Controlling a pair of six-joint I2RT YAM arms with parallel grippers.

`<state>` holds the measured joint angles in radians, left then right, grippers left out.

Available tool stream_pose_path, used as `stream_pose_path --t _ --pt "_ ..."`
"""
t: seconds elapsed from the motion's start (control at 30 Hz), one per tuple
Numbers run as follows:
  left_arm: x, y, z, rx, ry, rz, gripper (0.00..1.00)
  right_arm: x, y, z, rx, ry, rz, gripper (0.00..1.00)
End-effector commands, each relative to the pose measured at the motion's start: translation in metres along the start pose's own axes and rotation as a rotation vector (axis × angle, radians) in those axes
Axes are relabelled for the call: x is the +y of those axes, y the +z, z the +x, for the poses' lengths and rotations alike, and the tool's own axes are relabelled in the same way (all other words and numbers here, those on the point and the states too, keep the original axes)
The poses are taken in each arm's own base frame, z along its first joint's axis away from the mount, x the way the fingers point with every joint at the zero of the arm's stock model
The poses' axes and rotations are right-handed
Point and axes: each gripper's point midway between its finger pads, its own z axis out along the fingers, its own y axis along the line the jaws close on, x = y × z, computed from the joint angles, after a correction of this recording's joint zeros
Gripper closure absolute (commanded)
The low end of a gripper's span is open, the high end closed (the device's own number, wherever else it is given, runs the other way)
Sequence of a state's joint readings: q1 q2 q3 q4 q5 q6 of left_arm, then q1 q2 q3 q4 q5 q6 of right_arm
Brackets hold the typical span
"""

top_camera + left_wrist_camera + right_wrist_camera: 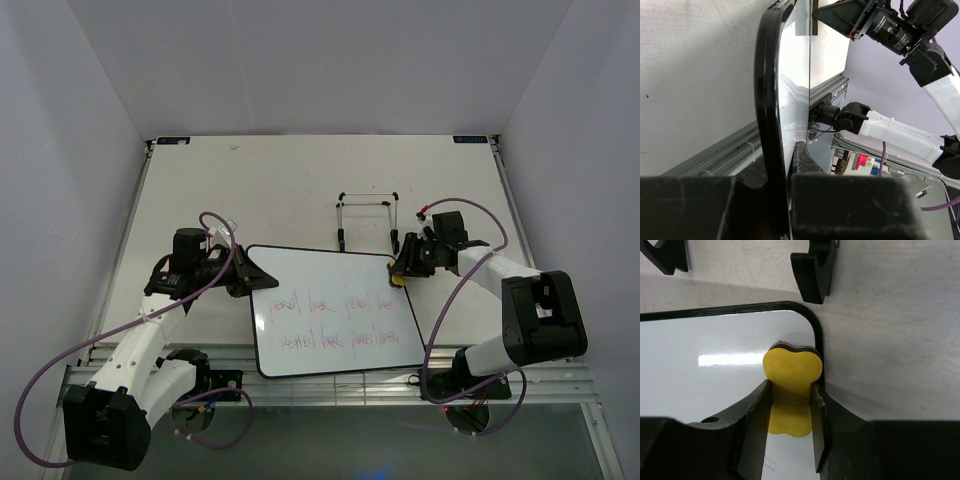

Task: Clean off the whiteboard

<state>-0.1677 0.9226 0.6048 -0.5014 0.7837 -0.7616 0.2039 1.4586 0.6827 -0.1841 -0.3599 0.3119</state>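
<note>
The whiteboard (pixel 330 312) is tilted, its left edge raised, near the table's front, white with a black frame and two rows of faint red handwriting. My left gripper (pixel 252 278) is shut on its left edge; the left wrist view shows the black frame (pixel 767 100) edge-on between the jaws. My right gripper (pixel 400 272) is shut on a yellow eraser (pixel 791 385) with a dark underside. The eraser rests on the board's far right corner (pixel 807 315), just inside the frame. The eraser shows as a small yellow spot (pixel 397 281) in the top view.
A thin wire easel stand (pixel 367 218) lies on the table just beyond the board; its black feet (pixel 815 270) show near the board's corner in the right wrist view. The table's metal front rail (pixel 340 385) runs below the board.
</note>
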Motion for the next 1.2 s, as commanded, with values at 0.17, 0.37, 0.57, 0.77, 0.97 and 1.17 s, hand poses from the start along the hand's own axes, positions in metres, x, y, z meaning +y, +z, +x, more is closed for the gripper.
stream_pose_path --t 0.17,0.37,0.57,0.77,0.97,1.17 --pt "0.051 -0.011 -0.082 -0.361 0.319 -0.329 1.0 0.037 -0.005 0.087 0.286 -0.1 -0.082 0.67" --pt "0.051 -0.01 -0.08 -0.357 0.318 -0.322 1.0 0.141 0.003 0.109 0.328 -0.287 -0.209 0.68" --pt "0.052 -0.012 -0.081 -0.367 0.316 -0.33 1.0 0.203 0.004 0.126 0.336 -0.42 -0.244 0.68" --pt "0.048 -0.017 -0.084 -0.398 0.325 -0.334 1.0 0.125 0.0 0.122 0.323 -0.339 -0.077 0.68" --pt "0.057 -0.026 -0.09 -0.442 0.295 -0.407 1.0 0.036 -0.023 0.148 0.341 -0.167 0.072 0.68" --pt "0.071 -0.041 -0.101 -0.513 0.244 -0.499 1.0 0.016 -0.031 0.143 0.288 -0.059 0.107 0.67"
